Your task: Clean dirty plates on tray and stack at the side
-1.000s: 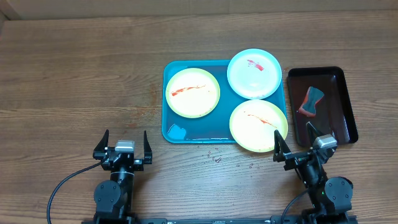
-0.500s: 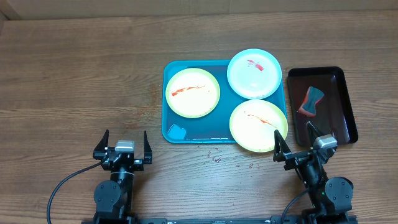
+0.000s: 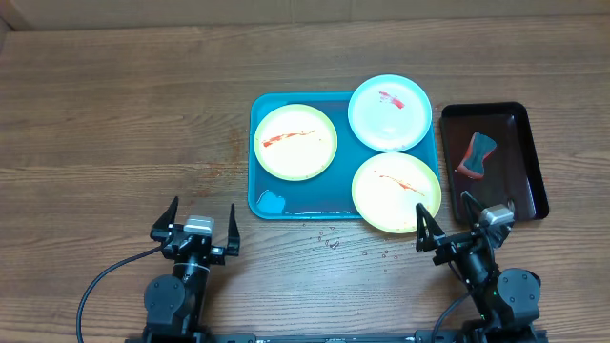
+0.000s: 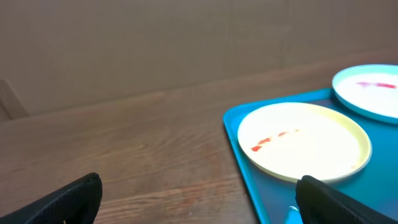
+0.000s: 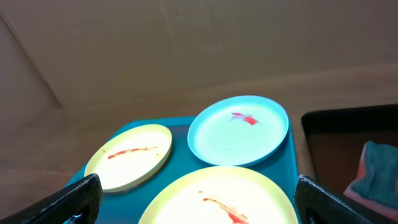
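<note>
Overhead: three sauce-streaked plates (image 3: 295,141) on the tray (image 3: 315,205); left end effector (image 3: 204,210) and right end effector (image 3: 443,209) both spread wide, empty, over the counter (image 3: 114,114).

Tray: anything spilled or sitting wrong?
Yes. Water drops lie on the table just off the tray, at its near edge. The blue plate overhangs the far rim, and the near yellow plate overhangs the near rim.

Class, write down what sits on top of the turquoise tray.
On the tray: the left yellow-green plate, the right yellow-green plate and the light blue plate, each streaked red, plus a small blue thing at its near-left corner. The tray floor under the plates is hidden.
</note>
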You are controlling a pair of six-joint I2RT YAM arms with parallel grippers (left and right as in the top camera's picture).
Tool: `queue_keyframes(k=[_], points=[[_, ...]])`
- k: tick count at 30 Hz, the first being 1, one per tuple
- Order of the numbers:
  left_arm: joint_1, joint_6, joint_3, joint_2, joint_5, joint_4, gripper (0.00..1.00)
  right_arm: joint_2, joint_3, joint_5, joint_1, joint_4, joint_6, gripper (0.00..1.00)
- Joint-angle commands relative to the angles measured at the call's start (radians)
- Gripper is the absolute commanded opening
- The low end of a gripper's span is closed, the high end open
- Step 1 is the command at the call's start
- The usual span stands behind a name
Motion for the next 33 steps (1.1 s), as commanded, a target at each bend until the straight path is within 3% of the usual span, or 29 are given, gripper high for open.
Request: queue_keyframes(k=[1, 9, 18, 27, 33], points=[[0.001, 0.022, 0.116, 0.029, 0.045, -0.052, 1.0, -0.002, 0.121, -0.012, 0.005, -0.032, 0.013, 1.0], [0.001, 0.014, 0.357, 0.276, 0.148, -0.161, 1.0, 0.118, 0.317, -0.008, 0.005, -0.121, 0.014, 1.0], [0.001, 0.005, 0.799, 0.779, 0.356, -0.337, 1.0, 0.47, 0.659, -0.008, 0.005, -0.316, 0.014, 1.0], [-0.001, -0.116, 1.209, 1.196, 0.414, -0.623, 1.0, 0.851, 0.995, -0.003, 0.002, -0.531, 0.014, 1.0], [-0.001, -0.249, 1.279, 1.326, 0.414, -0.663, 1.0, 1.119, 1.26, -0.018, -0.032, -0.768, 0.014, 1.0]])
